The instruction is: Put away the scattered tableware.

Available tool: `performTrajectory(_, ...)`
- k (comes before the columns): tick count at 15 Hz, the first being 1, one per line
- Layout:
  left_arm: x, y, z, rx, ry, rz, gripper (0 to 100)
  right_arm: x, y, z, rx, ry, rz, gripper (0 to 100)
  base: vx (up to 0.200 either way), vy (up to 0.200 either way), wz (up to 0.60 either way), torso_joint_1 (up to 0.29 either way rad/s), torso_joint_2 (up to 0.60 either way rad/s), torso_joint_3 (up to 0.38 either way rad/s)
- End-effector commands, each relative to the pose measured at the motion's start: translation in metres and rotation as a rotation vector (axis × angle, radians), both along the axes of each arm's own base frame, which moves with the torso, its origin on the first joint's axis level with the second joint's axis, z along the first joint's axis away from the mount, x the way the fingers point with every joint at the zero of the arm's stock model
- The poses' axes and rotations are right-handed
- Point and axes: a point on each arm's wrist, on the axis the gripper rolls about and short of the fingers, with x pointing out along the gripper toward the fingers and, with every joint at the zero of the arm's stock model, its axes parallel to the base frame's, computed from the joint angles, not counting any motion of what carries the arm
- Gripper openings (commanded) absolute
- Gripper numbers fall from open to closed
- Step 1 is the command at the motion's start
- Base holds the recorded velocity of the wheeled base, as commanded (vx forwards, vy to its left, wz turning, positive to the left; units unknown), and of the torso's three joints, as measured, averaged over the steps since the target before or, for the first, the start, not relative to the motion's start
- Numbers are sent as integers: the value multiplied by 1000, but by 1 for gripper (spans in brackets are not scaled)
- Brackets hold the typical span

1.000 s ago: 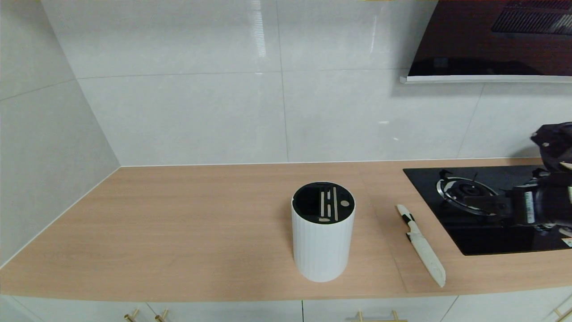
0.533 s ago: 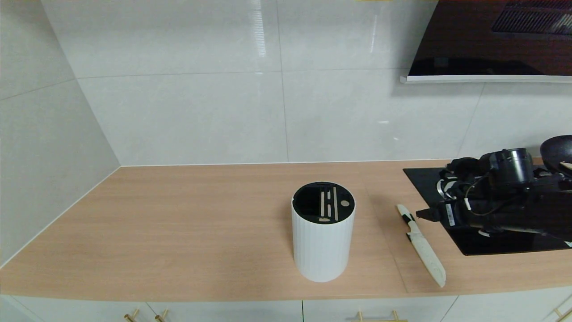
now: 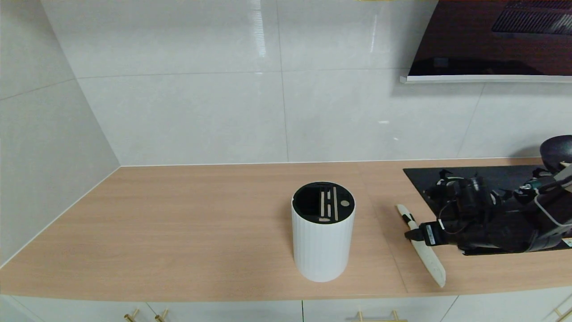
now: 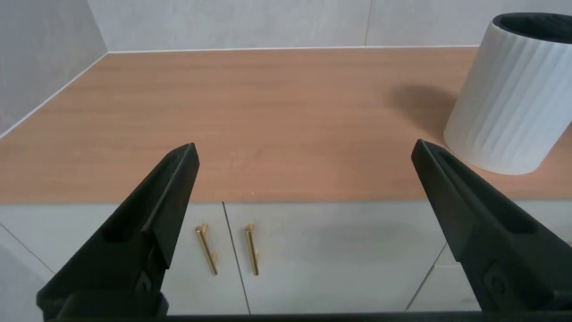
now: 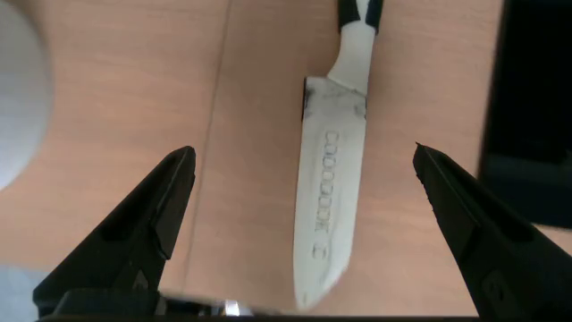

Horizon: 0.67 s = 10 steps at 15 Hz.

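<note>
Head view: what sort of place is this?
Likely a home kitchen: a black gas hob set in a wooden countertop, a range hood above it, and a knife lying beside a white slotted knife holder.

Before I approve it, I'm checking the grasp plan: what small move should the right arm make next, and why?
Probably lower the right gripper onto the knife: its jaws stand open, and the knife lies flat on the counter between them.

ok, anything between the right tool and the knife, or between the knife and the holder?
Nothing visible either way. The right tool is open directly over the knife, with nothing between them. Between the knife and the white holder lies only bare countertop.
</note>
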Motion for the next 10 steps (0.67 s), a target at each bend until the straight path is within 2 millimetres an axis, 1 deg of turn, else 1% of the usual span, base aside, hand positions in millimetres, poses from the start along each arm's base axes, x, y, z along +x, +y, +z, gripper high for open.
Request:
performTrajectory(1,0,0,0,0,0,0,100,4,0,-25,-9,49,-2,100,0,0,0,0,0,0)
performTrajectory(4,0,0,0,0,0,0,100,11,1,-40,-14,44,-3,100,0,0,0,0,0,0)
performTrajectory(6,0,0,0,0,0,0,100,16,1,-43,-20,-13,-18,100,0,0,0,0,0,0)
performTrajectory(10,0,0,0,0,0,0,100,22,-3,-56,-17,-5,-25,100,0,0,0,0,0,0)
